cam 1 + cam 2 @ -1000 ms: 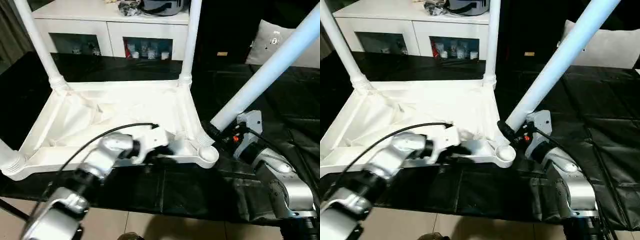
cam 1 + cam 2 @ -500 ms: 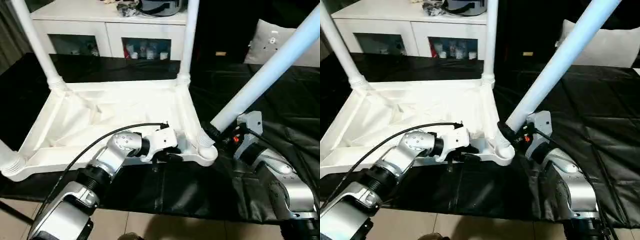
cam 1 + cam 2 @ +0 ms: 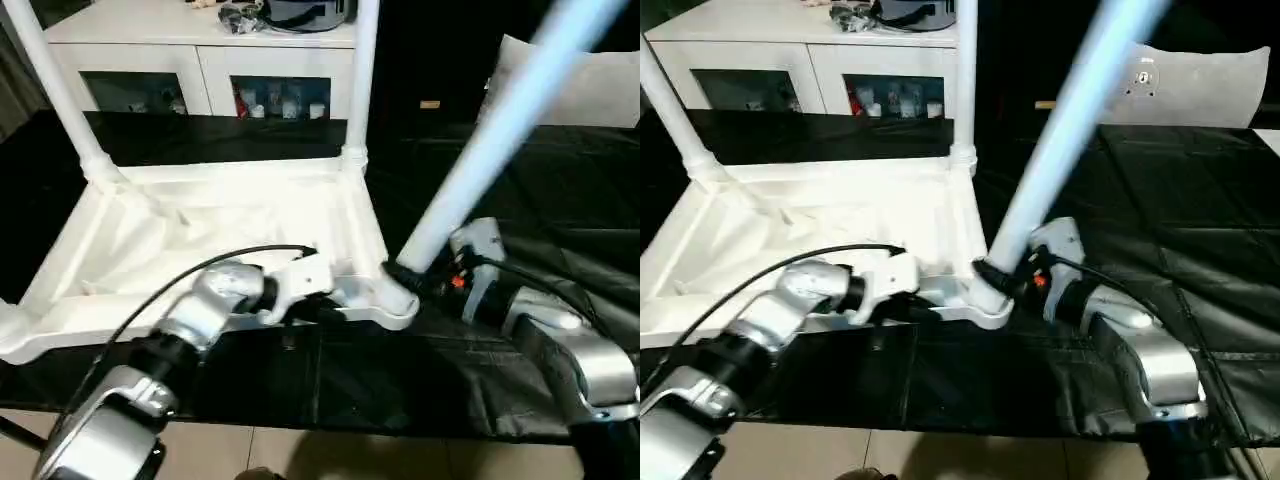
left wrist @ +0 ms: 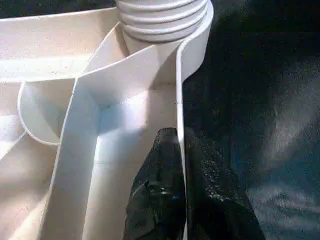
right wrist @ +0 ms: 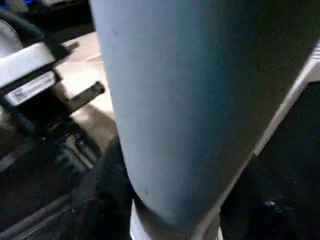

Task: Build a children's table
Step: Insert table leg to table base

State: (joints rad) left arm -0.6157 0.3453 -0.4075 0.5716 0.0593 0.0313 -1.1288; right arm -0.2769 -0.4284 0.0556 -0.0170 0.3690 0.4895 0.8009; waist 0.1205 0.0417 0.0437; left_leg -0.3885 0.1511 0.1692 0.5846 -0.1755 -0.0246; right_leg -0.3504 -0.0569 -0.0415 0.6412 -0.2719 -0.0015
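Leaning up and rightward from the near corner socket [image 3: 398, 300], the fourth leg [image 3: 480, 150] sits clasped in the right gripper [image 3: 415, 277]; left gripper [image 4: 182, 170] pinches the tabletop rim [image 4: 178, 100] alongside

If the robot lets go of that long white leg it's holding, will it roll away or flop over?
The leg looks stiff: it stays straight though the right gripper holds it only near its bottom end. It would probably tip, since it leans and its foot may not be fully seated in the tabletop corner socket. Round and smooth, it might then roll on the black sheet.
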